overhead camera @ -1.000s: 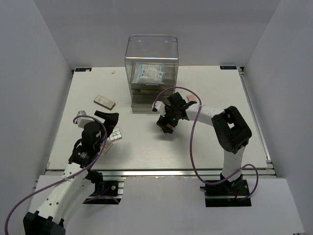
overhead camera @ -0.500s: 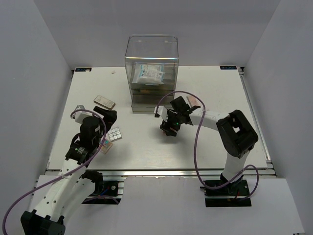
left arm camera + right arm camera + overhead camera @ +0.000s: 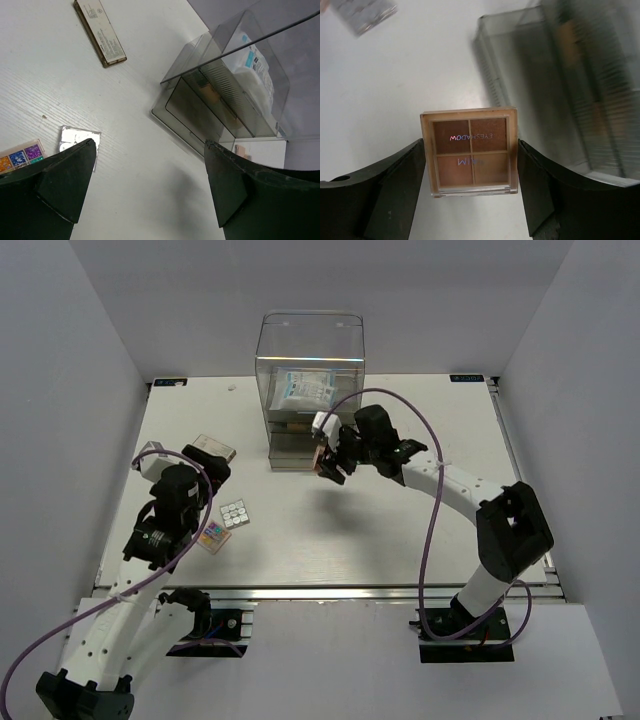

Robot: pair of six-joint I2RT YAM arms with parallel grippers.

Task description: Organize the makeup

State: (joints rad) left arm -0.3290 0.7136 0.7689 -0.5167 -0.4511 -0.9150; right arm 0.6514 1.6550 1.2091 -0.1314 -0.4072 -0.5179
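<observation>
Top view: your right gripper [image 3: 329, 464] holds the eyeshadow quad [image 3: 320, 453] raised just in front of the clear drawer box [image 3: 310, 350]. Your left gripper [image 3: 208, 472] hangs beside the long tan palette [image 3: 212, 445]. Left wrist: jaws wide, nothing between them. The white pan palette [image 3: 79, 140] and multicoloured palette [image 3: 20, 156] lie side by side below. Right wrist: both fingers [image 3: 395, 180] clamp the quad's sides.
</observation>
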